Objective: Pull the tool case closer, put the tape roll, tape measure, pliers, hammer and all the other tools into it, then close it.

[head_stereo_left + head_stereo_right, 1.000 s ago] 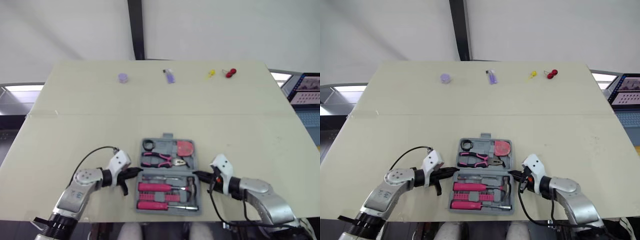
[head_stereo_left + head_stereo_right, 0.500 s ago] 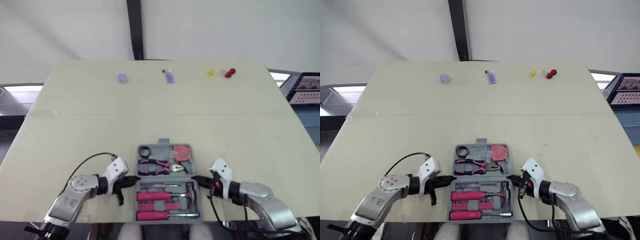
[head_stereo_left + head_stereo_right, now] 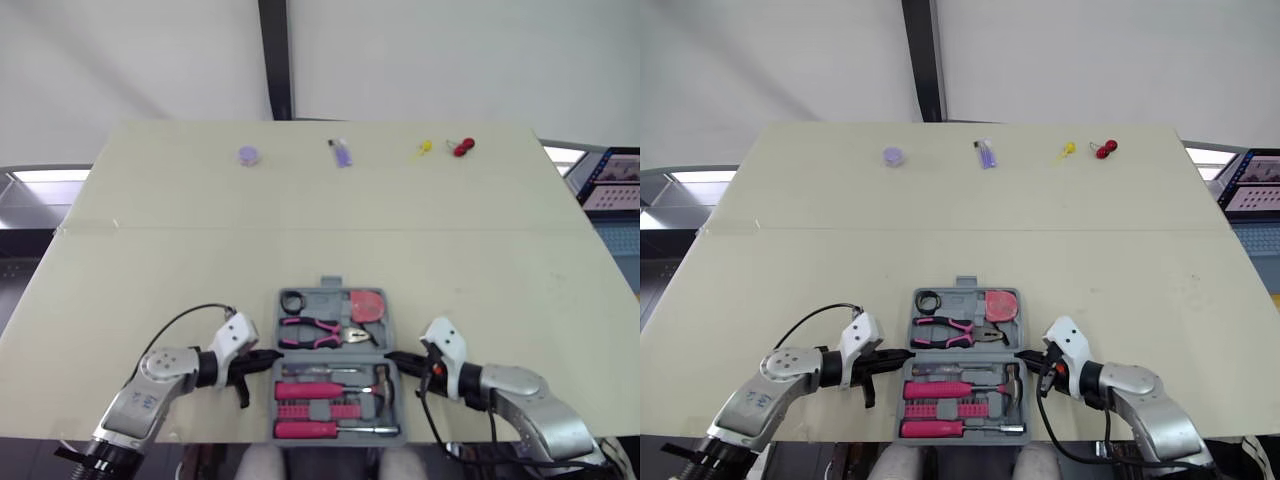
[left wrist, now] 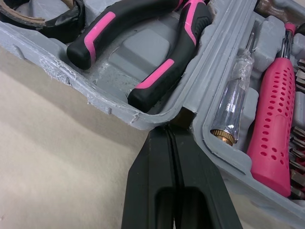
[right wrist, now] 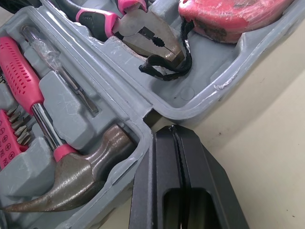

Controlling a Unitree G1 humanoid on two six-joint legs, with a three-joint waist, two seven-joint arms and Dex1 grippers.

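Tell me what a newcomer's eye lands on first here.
The open grey tool case at the near edge of the table stands out, packed with pink-handled tools: pliers in its far half, a hammer in its near half. The left gripper and right gripper flank it, fingers shut, tips at its hinge line. A purple disc and a red object lie at the far edge.
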